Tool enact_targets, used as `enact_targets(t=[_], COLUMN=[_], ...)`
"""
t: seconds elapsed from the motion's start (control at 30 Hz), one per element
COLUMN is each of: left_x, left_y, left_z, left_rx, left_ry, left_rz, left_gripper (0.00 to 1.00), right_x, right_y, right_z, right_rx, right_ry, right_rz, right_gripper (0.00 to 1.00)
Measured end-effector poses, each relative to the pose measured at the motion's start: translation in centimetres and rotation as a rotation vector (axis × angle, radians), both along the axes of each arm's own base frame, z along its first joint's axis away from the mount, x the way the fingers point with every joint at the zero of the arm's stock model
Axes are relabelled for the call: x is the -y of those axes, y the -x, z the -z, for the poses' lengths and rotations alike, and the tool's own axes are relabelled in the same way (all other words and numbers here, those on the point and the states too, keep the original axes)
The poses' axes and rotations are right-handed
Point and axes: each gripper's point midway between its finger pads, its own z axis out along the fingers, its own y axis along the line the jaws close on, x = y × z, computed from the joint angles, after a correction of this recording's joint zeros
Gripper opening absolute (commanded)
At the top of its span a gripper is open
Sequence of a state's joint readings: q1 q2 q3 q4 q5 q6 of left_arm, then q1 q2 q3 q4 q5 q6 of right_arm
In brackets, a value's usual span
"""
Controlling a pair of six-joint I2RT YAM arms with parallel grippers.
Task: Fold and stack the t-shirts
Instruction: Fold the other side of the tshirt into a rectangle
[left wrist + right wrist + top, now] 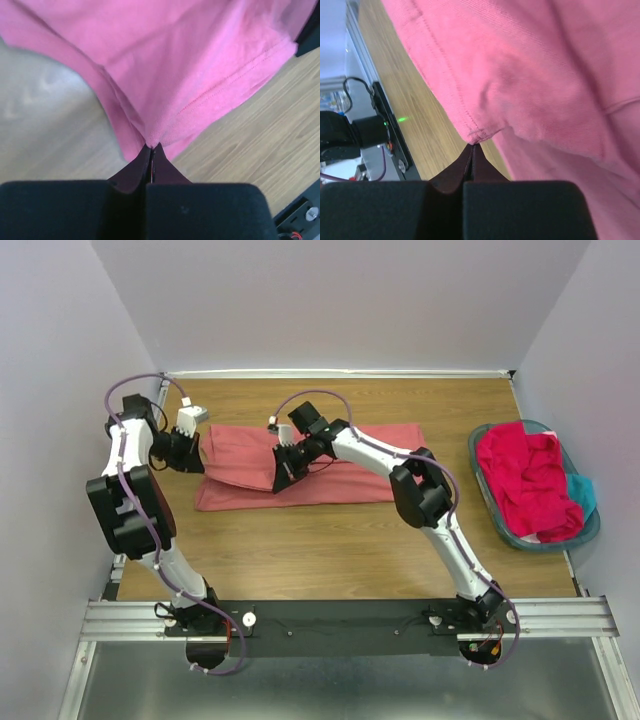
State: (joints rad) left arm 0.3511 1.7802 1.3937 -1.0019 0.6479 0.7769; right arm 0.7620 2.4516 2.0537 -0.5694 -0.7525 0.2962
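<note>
Starting a fold, the left jaws and the right jaws pinched the pink t-shirt (340, 465) by its hem, which next needed lifting evenly together.

Brightly and evenly lit from overhead, with soft short shadows on the wooden table (330, 540); sharp from above, blurred and washed pale at the left of the left wrist view across table and salmon-pink t-shirt (200, 60).
</note>
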Motion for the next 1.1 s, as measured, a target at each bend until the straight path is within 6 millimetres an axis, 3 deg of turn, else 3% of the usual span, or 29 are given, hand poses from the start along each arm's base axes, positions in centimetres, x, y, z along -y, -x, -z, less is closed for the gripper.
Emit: enact_targets(t=[0.17, 0.33, 0.57, 0.83, 1.1], left_x=[0.3, 1.3, 2.6, 2.9, 3.4], left_y=[-3.6, -6.1, -7.3, -7.0, -2.9], left_z=[-2.2, -2.0, -1.5, -1.0, 1.5], left_rx=[0.059, 0.06, 0.049, 0.032, -0.078], left_ry=[0.051, 0.093, 0.126, 0.137, 0.127], left_rz=[0.014, 0.029, 0.026, 0.02, 0.016], left_gripper=[0.0, 0.0, 0.0, 0.0, 0.0], right_x=[0.6, 1.0, 1.2, 1.5, 2.6], right_y=[-3.0, -5.8, -7.2, -7.3, -5.4], right_z=[-1.8, -4.0, -4.1, -3.2, 0.2], right_rx=[0.043, 0.1, 0.118, 0.096, 0.01], right_ry=[-0.041, -0.089, -0.102, -0.099, -0.052], right_rz=[0.044, 0.081, 0.098, 0.099, 0.085], right_gripper=[0.01, 0.01, 0.01, 0.01, 0.01])
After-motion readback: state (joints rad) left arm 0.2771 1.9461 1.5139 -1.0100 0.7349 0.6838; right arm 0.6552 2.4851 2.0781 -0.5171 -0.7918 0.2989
